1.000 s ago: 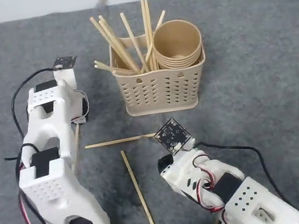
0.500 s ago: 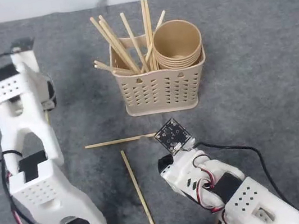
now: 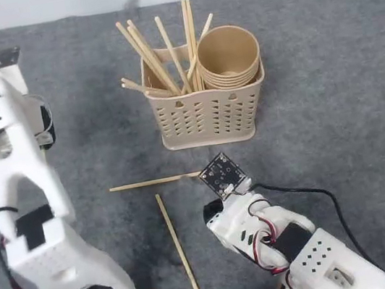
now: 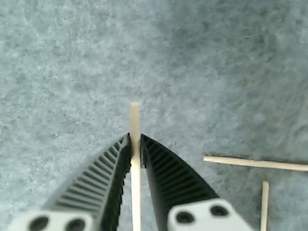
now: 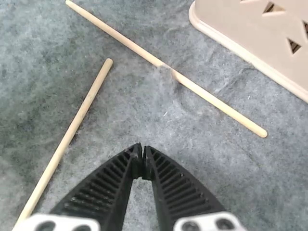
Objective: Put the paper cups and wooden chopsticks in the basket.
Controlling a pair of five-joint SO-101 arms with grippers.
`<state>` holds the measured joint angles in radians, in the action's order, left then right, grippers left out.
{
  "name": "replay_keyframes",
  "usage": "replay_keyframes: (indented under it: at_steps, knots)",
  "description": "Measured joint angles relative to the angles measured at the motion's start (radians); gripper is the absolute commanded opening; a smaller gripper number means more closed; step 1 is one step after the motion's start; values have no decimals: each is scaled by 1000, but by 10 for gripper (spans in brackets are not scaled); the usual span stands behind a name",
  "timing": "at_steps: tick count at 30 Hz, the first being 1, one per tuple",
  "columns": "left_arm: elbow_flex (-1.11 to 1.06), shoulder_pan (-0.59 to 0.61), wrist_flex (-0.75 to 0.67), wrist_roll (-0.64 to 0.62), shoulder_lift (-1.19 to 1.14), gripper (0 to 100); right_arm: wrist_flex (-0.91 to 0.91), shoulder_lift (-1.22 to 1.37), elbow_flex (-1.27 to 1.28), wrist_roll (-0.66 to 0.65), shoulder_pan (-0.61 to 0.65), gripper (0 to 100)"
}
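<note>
Basket [image 3: 206, 116]: beige plastic, perforated walls, upright on the grey carpet.
- Paper cups [image 3: 228, 54]: tan, nested in one stack, mouth up, in the basket's right part.
- Bundle of chopsticks [image 3: 153, 59]: pale wood, standing in the left part, fanned out and leaning, with their tips well above the rim.

First loose chopstick [image 3: 151, 182]: flat on the carpet in front of the basket, parallel to its front wall and apart from it.

Second loose chopstick [image 3: 182, 256]: flat, running diagonally from just below the first towards the near edge. The two ends are near each other but not touching.

Third chopstick [image 4: 134, 125]: clamped between the jaws of the left gripper [image 4: 135, 142], its blunt end projecting past the tips, above the carpet.
</note>
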<state>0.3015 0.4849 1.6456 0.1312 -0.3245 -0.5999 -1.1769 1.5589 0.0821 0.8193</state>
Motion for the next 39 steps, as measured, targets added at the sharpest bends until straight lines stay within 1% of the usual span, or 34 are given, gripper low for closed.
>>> replay_keyframes:
  at_steps: [7,11,14,19,23,27,31,35,39]
  knots:
    - [-374,-9,-230,0,324,13,0,0,0,0,0,6]
    - [-502,-20,-333,0,496,13,0,0,0,0,0,6]
    - [-514,-32,-356,-14,603,13,0,0,0,0,0,6]
    - [-528,-78,-420,-161,758,13,0,0,0,0,0,6]
    - [-528,-124,-489,-250,864,13,0,0,0,0,0,6]
    - [-528,-189,-551,-319,951,13,0,0,0,0,0,6]
    - [-528,-262,-609,-434,1016,13,0,0,0,0,0,6]
    - [-528,-341,-715,-554,1065,13,0,0,0,0,0,6]
    - [-528,-414,-870,-600,1109,13,0,0,0,0,0,6]
